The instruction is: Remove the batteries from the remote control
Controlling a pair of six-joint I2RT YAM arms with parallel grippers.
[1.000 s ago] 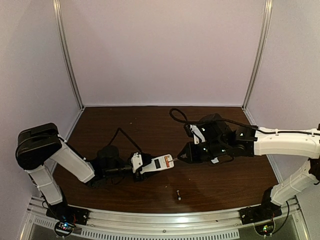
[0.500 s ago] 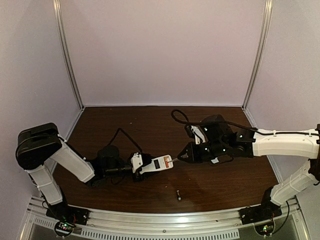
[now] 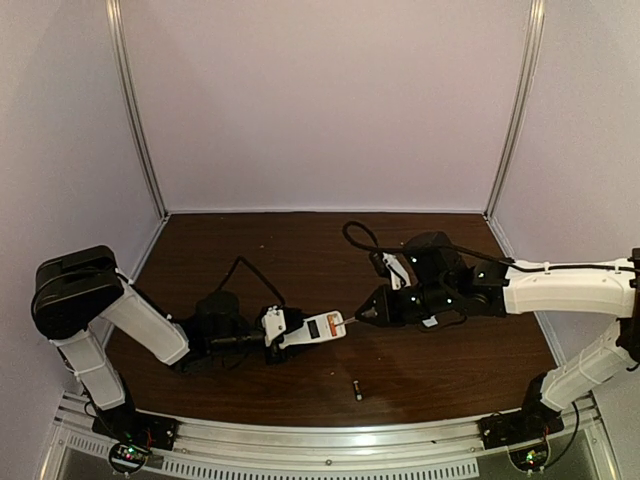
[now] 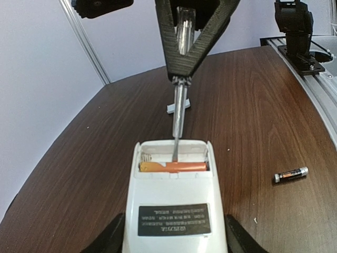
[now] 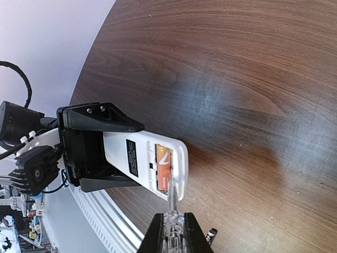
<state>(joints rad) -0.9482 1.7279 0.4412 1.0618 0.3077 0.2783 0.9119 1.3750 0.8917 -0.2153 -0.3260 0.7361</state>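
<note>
Grips the remote control (image 4: 176, 211) left of centre on the table (image 4: 253, 105), left gripper (image 3: 272, 332) jaws part-spread around its sides. Pinches the screwdriver (image 4: 179, 116) in the right gripper (image 4: 180, 79) jaws, pressed together. Reaches slightly further left than a second ago, bringing the tip into the open compartment, right at the orange battery (image 4: 174, 167). Leaves the dark battery (image 4: 290, 174) already out, nearer the front edge. Looks ready to pry out the last cell.

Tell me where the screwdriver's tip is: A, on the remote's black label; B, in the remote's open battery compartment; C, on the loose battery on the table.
B: the screwdriver in the right gripper reaches into the open compartment of the remote control, right by the orange battery.
</note>
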